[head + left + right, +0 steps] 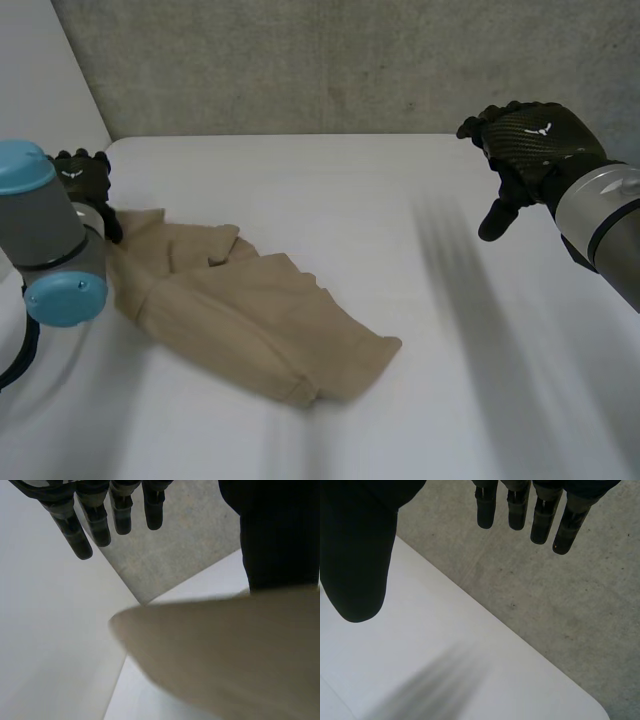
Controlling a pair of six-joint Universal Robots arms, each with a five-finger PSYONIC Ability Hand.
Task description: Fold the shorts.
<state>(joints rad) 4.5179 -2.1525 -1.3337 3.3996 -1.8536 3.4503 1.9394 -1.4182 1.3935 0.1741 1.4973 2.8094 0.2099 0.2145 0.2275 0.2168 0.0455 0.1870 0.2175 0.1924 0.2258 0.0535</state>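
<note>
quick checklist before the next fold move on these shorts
1. Right hand empty: ok, fingers straight.
2. Right hand at the shorts: not ok, it is raised well apart from them.
3. Left hand open: ok, fingers straight, at the cloth's far corner.
4. Shorts flat: not ok, bunched and creased.
5. Shorts wholly on table: cannot tell, left arm hides one end.

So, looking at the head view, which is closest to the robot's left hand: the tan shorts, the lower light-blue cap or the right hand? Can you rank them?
1. Shorts: right beside the left hand, at their corner.
2. Lower light-blue cap: on that hand's own arm, nearer the camera.
3. Right hand: far across the table, on the opposite side.
</note>
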